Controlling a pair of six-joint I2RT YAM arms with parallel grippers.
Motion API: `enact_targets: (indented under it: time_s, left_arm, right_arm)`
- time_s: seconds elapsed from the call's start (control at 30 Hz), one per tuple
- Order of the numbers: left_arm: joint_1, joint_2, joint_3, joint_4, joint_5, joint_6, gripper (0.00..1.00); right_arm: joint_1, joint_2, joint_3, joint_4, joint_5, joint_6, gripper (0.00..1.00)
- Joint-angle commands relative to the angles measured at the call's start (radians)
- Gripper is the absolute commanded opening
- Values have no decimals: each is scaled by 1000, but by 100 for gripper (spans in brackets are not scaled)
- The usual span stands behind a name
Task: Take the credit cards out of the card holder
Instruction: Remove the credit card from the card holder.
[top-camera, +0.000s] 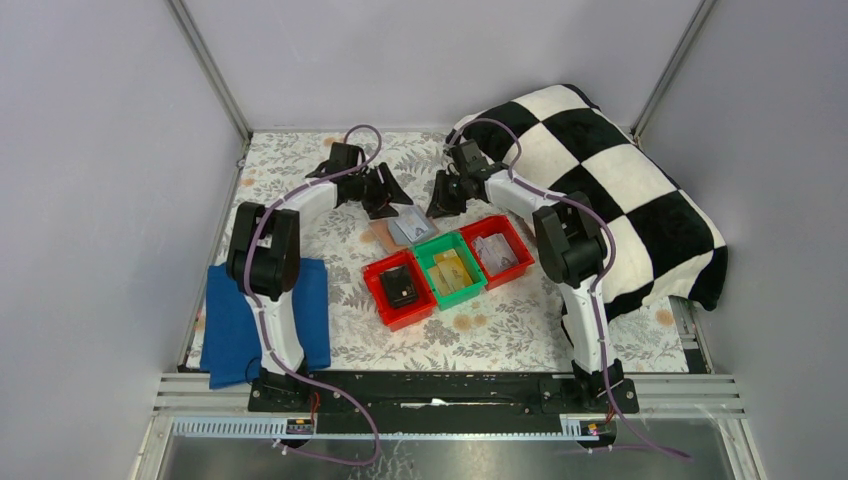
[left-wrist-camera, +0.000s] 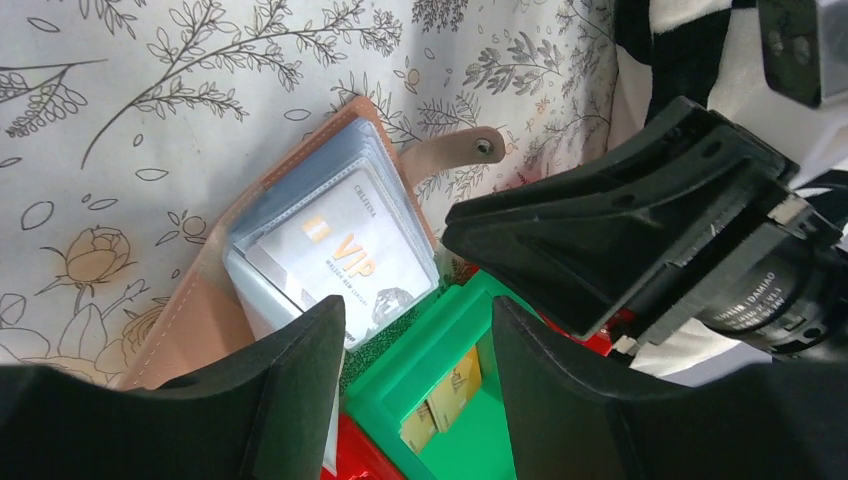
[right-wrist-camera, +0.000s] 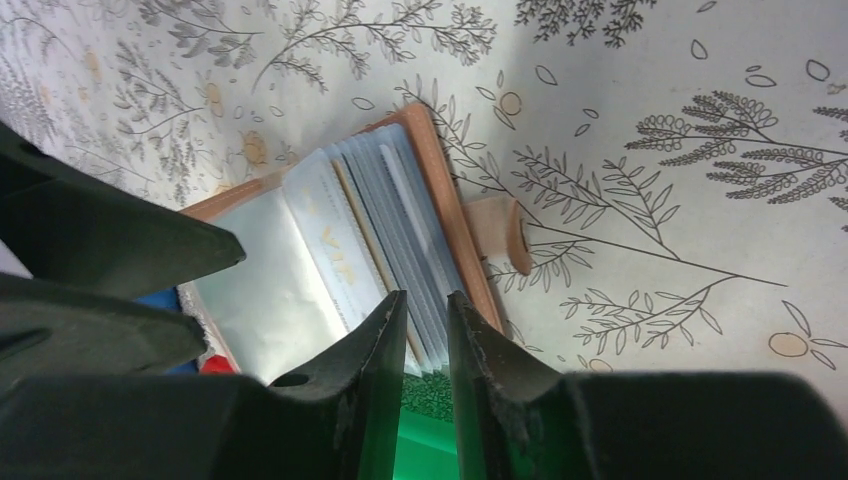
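Observation:
The salmon-pink card holder (top-camera: 384, 236) lies open on the floral table just behind the bins. Its clear sleeves are fanned, with a white "VIP" credit card (left-wrist-camera: 345, 250) on top. The holder (left-wrist-camera: 190, 310) and its snap tab (left-wrist-camera: 460, 150) show in the left wrist view. In the right wrist view the holder (right-wrist-camera: 440, 190) shows several grey-blue sleeves and the credit card (right-wrist-camera: 335, 250). My left gripper (top-camera: 385, 198) (left-wrist-camera: 415, 310) is open and empty above the holder's far edge. My right gripper (top-camera: 445, 198) (right-wrist-camera: 425, 298) hovers over the sleeves, jaws a narrow gap apart, nothing between them.
Three bins stand in a row in front of the holder: a red bin (top-camera: 375, 272) with a black wallet-like item (top-camera: 400, 287), a green bin (top-camera: 437, 246) with gold cards, and a red bin (top-camera: 521, 248) with pale cards. A blue cloth (top-camera: 225, 325) lies left. A checkered blanket (top-camera: 620, 180) covers the right.

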Motion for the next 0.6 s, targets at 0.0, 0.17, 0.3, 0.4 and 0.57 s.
enact_targets:
  time_s: [0.0,0.17,0.3,0.4,0.57]
  left_arm:
    - [-12,-52,-29,24,25,1,61]
    - [-37,-102,-34,24,9,14,64]
    - [-61,-136,-30,24,-8,24,66]
    - [-63,-122,-33,15,1,20,66]
    - [-54,-53,-20,-64,-40,55,63]
  right_arm:
    - [8,18,21,-29,42,-34,29]
    - [8,42,17,-32,46,-36,29]
    - [9,50,8,-21,40,-30,30]
    - [9,56,5,-16,32,-24,30]
    - [9,56,-12,0,15,-7,29]
